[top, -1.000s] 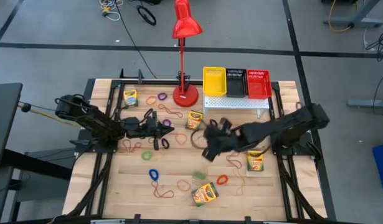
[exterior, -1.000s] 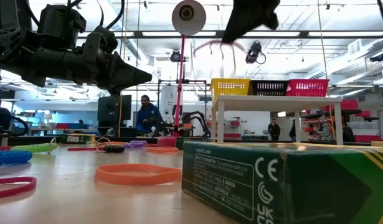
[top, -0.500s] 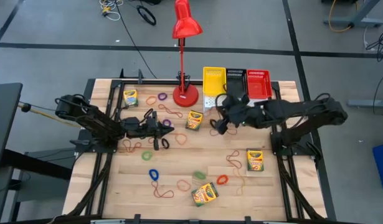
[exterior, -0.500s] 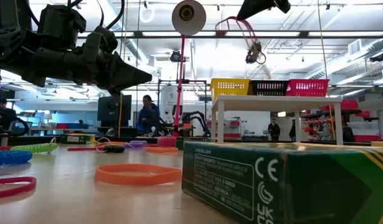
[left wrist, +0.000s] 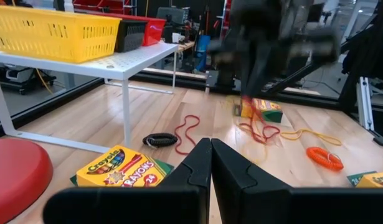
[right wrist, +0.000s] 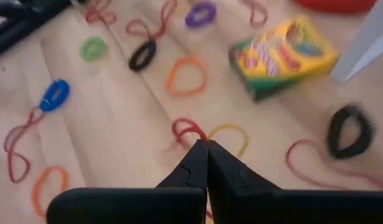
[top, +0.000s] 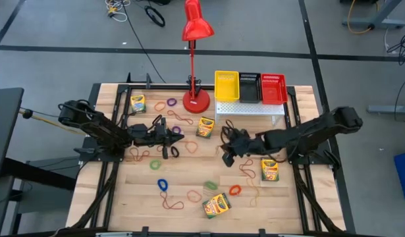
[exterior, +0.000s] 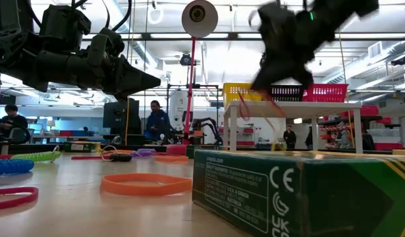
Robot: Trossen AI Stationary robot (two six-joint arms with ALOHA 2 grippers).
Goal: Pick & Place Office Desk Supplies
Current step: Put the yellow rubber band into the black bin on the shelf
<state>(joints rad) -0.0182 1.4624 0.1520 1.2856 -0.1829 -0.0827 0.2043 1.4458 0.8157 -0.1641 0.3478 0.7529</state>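
Several yellow-and-green crayon boxes lie flat on the wooden table, one (top: 205,126) near the lamp and one (top: 270,169) at the right. Rubber-band loops in several colours are scattered around them. My right gripper (top: 225,158) is over the table's middle, slanting down and shut on a red rubber band (right wrist: 186,130). A yellow loop (right wrist: 231,134) shows next to that band at the fingertips. My left gripper (top: 181,139) waits level at the left, shut with nothing in it. My right gripper pinches the red rubber band at its upper end (right wrist: 192,138) between the two fingertips. The fingers slant down from the table's right side. The band hangs slack below them (exterior: 273,105). Whether the yellow loop is also in the hold, I cannot tell.
A tall red desk lamp (top: 195,99) stands at the far middle. Beside it a white perforated stand (top: 249,108) carries a yellow, a black and a red basket. A black band (top: 209,146) and an orange band (top: 189,146) lie between the two grippers.
My right gripper swung up and toward the far edge near the white stand. It then came back toward the near edge and sank partway, still well above the table's middle, rolling as it went. It stayed shut, and the red band trailed below it throughout.
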